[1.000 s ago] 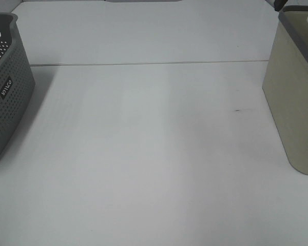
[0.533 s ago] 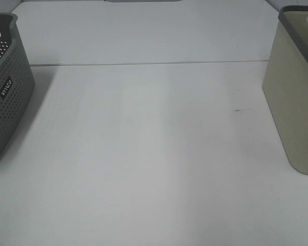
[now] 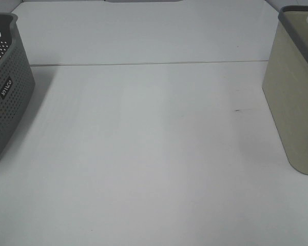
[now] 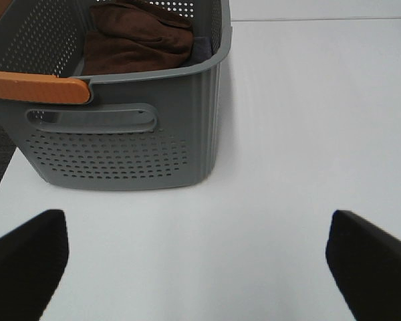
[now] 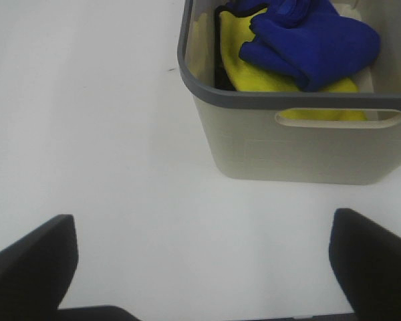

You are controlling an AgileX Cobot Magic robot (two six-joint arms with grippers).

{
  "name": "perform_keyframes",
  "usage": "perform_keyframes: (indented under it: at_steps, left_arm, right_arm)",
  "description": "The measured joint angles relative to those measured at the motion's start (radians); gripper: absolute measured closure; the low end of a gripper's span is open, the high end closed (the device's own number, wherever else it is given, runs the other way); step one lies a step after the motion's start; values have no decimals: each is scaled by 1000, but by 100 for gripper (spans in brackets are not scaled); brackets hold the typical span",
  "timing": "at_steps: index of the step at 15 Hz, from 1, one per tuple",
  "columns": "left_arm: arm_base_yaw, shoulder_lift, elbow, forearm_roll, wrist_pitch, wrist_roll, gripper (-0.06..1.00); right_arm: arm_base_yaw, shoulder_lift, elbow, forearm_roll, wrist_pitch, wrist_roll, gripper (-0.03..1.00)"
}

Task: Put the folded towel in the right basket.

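The right basket (image 3: 293, 97) is beige with a grey rim and stands at the table's right edge. In the right wrist view it (image 5: 301, 140) holds a blue towel (image 5: 307, 40) lying on a yellow towel (image 5: 254, 70). My right gripper (image 5: 200, 264) is open and empty, above the bare table in front of this basket. The left basket (image 3: 2, 89) is grey and perforated. In the left wrist view it (image 4: 120, 140) holds a brown folded towel (image 4: 137, 37). My left gripper (image 4: 200, 257) is open and empty, short of that basket. Neither gripper shows in the exterior high view.
The white table (image 3: 143, 154) spans between the two baskets. A seam (image 3: 143, 64) runs across it at the back. A small dark mark (image 3: 237, 110) lies near the right basket. The left basket has an orange handle (image 4: 37, 87).
A dark tip at the top right corner of the exterior high view one second ago has left the view. The baskets have not moved.
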Motion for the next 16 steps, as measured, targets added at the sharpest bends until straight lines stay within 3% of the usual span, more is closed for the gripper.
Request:
perform_keyframes:
  at_steps: [6,16]
  left_arm:
    - [0,0,0,0,0,0,-3]
    - [0,0,0,0,0,0,-3]
  right_arm:
    - [0,-440,247,-41,-5,-48,0]
    - [0,-446,279,-41,-18,-61,0]
